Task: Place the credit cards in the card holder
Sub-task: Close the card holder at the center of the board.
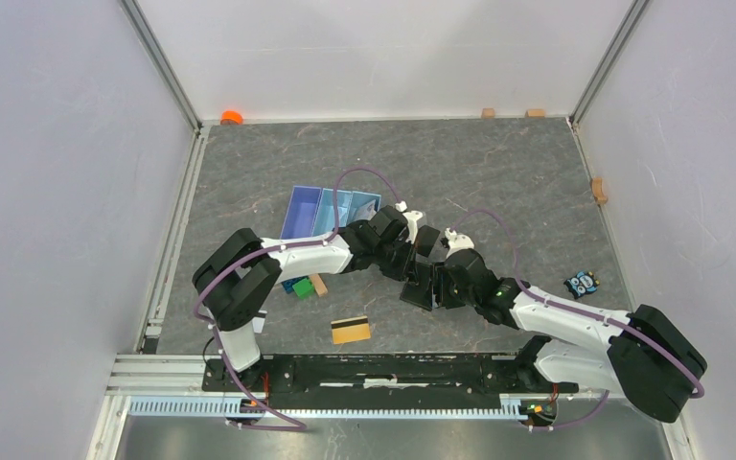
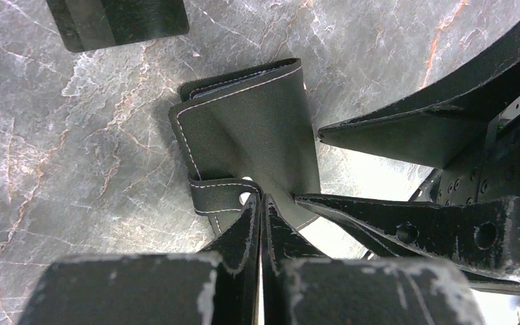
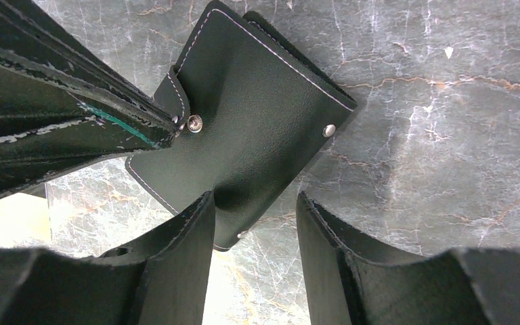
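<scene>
The black card holder (image 2: 250, 128) lies closed on the grey table; it also shows in the right wrist view (image 3: 257, 128) with its snap studs up. My left gripper (image 2: 262, 203) is shut on the tip of the holder's snap tab (image 2: 220, 196). My right gripper (image 3: 254, 223) is open, its jaws astride the holder's near corner, the left finger (image 3: 189, 237) touching it. Both grippers meet at mid table, left (image 1: 416, 268) and right (image 1: 438, 280). A black card (image 2: 118, 20) lies just beyond the holder. A gold card (image 1: 351, 329) lies near the front edge.
A light blue three-compartment tray (image 1: 331, 211) stands behind the left arm. Green and blue bricks (image 1: 297, 286) and a tan block (image 1: 319, 285) lie under it. A small owl-patterned thing (image 1: 582, 284) lies at the right. Small wooden blocks (image 1: 598, 189) sit by the walls.
</scene>
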Controlling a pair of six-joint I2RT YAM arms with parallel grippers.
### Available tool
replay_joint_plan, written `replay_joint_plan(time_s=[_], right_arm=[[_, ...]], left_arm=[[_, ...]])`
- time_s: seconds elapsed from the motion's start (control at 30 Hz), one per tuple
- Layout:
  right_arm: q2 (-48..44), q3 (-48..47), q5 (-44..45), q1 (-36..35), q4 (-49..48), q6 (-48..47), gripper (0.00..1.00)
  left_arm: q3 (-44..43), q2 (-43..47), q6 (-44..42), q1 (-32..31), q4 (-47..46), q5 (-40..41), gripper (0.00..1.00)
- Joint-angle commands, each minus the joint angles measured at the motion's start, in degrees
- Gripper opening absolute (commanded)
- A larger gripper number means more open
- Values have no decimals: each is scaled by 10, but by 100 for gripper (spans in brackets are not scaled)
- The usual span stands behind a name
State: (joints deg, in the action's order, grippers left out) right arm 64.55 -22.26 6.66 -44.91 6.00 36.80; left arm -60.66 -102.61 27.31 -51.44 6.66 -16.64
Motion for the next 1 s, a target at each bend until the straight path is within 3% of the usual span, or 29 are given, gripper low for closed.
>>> replay_joint_plan(time_s=[0.0, 0.97], right_arm=[[3, 4, 8, 1, -13, 2, 53], [6, 4, 6, 1, -14, 1, 52]], left_arm=[[-4, -9, 13, 1, -25, -21, 2], [-5, -28, 15, 1, -40, -25, 2]])
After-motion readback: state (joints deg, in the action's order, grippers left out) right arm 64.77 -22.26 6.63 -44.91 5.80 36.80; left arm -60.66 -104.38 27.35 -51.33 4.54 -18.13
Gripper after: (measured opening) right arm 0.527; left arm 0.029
